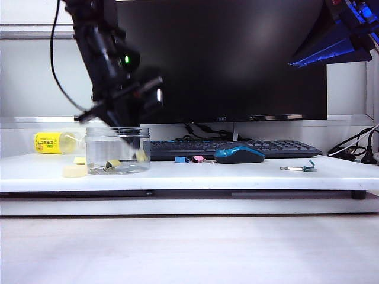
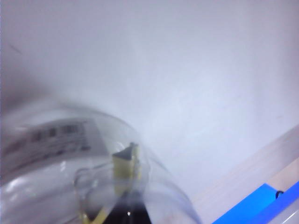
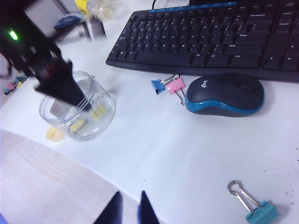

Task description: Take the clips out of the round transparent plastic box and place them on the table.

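Observation:
The round transparent plastic box (image 1: 98, 148) stands at the left of the white table (image 1: 237, 176). My left gripper (image 1: 137, 151) reaches down into it and is shut on a yellow clip (image 1: 141, 156), held just off the jar floor near the right wall. The left wrist view, blurred, shows that clip (image 2: 125, 163) at the dark fingertips (image 2: 133, 215), behind the box's labelled wall (image 2: 46, 140). Another yellow clip (image 1: 112, 164) lies on the jar floor. From the right wrist view, two clips (image 3: 98, 112) show inside the box (image 3: 105, 100). My right gripper (image 3: 128, 207) hangs high over the table's front edge, narrowly open and empty.
A black keyboard (image 1: 237, 148) and a blue-black mouse (image 1: 238, 154) lie behind the middle. Blue and pink binder clips (image 1: 189, 159) sit by the mouse, and a teal clip (image 1: 305, 167) lies to the right. A yellow-labelled bottle (image 1: 53, 142) and a pale yellow lid (image 1: 74, 171) are beside the jar.

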